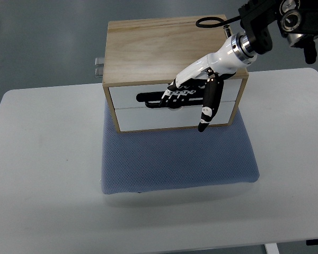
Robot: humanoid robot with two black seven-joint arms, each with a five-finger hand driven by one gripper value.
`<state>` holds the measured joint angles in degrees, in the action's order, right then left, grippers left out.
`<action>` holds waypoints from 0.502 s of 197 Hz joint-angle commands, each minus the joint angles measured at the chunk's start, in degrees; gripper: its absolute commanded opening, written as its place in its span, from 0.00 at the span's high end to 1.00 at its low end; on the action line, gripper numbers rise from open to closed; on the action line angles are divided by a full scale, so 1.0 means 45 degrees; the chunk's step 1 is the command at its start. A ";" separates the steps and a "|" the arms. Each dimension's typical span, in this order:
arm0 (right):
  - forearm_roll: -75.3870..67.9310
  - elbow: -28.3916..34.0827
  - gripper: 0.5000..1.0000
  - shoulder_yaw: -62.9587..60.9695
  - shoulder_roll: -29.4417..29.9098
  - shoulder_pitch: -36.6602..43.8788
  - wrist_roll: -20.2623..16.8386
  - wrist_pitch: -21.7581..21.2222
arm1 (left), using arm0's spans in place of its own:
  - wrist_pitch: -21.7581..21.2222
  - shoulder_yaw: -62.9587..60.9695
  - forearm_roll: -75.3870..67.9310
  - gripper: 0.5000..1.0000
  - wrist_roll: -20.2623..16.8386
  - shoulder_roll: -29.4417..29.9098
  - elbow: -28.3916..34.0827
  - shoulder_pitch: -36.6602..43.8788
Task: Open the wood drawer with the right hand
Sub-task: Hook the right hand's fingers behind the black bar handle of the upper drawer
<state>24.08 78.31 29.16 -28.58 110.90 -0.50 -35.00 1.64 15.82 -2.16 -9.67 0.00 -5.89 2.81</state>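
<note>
A light wood drawer box (148, 47) stands on a blue mat (175, 161) at the middle of the table. Its front shows two white drawer faces, an upper one (126, 97) and a lower one (148, 119), both flush with the box. My right hand (186, 100) comes down from the top right and lies against the upper drawer face. A black handle stretches out to the left along that face, and the thumb (206, 112) hangs down over the lower drawer. The handle shows under the hand. The fingers clasp nothing that I can see.
The white table (42, 159) runs out to both sides and toward the front edge. A small metal fitting (99, 66) sticks out behind the box's left side. A black cable loop (209, 22) lies over the box's back right corner, near my right forearm (265, 32).
</note>
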 commanded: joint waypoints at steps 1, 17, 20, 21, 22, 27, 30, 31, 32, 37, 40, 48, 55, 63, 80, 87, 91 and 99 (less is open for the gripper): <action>0.0000 -0.0039 0.12 0.0024 0.0062 -0.0075 -0.0005 0.0218 | 0.0006 0.0000 -0.0008 0.00 0.0000 0.0000 0.0000 0.0000; 0.0000 -0.0059 0.12 0.0044 0.0062 -0.0095 -0.0044 0.0394 | 0.0006 0.0000 -0.0008 0.00 0.0000 0.0000 0.0000 0.0000; 0.0000 -0.0059 0.12 0.0044 0.0062 -0.0095 -0.0044 0.0394 | 0.0006 0.0000 -0.0008 0.00 0.0000 0.0000 0.0000 0.0000; 0.0000 -0.0059 0.12 0.0044 0.0062 -0.0095 -0.0044 0.0394 | 0.0006 0.0000 -0.0008 0.00 0.0000 0.0000 0.0000 0.0000; 0.0000 -0.0059 0.12 0.0044 0.0062 -0.0095 -0.0044 0.0394 | 0.0006 0.0000 -0.0008 0.00 0.0000 0.0000 0.0000 0.0000; 0.0000 -0.0078 0.12 0.0063 0.0062 -0.0095 -0.0278 0.0687 | 0.0006 0.0000 0.0011 0.00 0.0000 0.0000 0.0000 0.0000; 0.0000 -0.0078 0.12 0.0063 0.0062 -0.0095 -0.0317 0.0745 | 0.0006 0.0000 -0.0008 0.00 0.0000 0.0000 0.0000 0.0000; 0.0000 -0.0078 0.12 0.0063 0.0062 -0.0095 -0.0318 0.0746 | 0.0006 0.0000 -0.0008 0.00 0.0000 0.0000 0.0000 0.0000; 0.0000 -0.0078 0.12 0.0063 0.0062 -0.0095 -0.0376 0.0804 | 0.0006 0.0000 -0.0008 0.00 0.0000 0.0000 0.0000 0.0000; 0.0000 -0.0078 0.12 0.0063 0.0062 -0.0095 -0.0376 0.0805 | 0.0006 0.0000 -0.0008 0.00 0.0000 0.0000 0.0000 0.0000; 0.0000 -0.0078 0.12 0.0063 0.0062 -0.0095 -0.0376 0.0805 | 0.0006 0.0000 -0.0008 0.00 0.0000 0.0000 0.0000 0.0000; 0.0000 -0.0098 0.12 0.0083 0.0062 -0.0095 -0.0591 0.1117 | 0.0006 0.0000 -0.0008 0.00 0.0000 0.0000 0.0000 0.0000; 0.0000 -0.0098 0.12 0.0102 0.0062 -0.0095 -0.0630 0.1117 | 0.0006 0.0000 -0.0008 0.00 0.0000 0.0000 0.0000 0.0000; 0.0000 -0.0098 0.12 0.0102 0.0082 -0.0114 -0.0650 0.1137 | 0.0006 0.0000 -0.0008 0.00 0.0000 0.0000 0.0000 0.0000; 0.0019 -0.0098 0.12 0.0102 0.0101 -0.0192 -0.0806 0.1234 | 0.0006 0.0000 0.0012 0.00 0.0000 0.0000 0.0000 0.0000; 0.0019 -0.0098 0.12 0.0102 0.0101 -0.0192 -0.0845 0.1254 | 0.0006 0.0000 -0.0008 0.00 0.0000 0.0000 0.0000 0.0000; 0.0039 -0.0098 0.12 0.0122 0.0159 -0.0192 -0.1077 0.1350 | 0.0006 0.0000 -0.0008 0.00 0.0000 0.0000 0.0000 0.0000; 0.0039 -0.0098 0.12 0.0278 0.0199 -0.0192 -0.1333 0.1430 | 0.0006 0.0000 -0.0008 0.00 0.0000 0.0000 0.0000 0.0000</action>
<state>24.15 77.87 29.64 -28.11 110.11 -4.26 -29.44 1.68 15.82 -2.18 -9.67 0.00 -5.89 2.81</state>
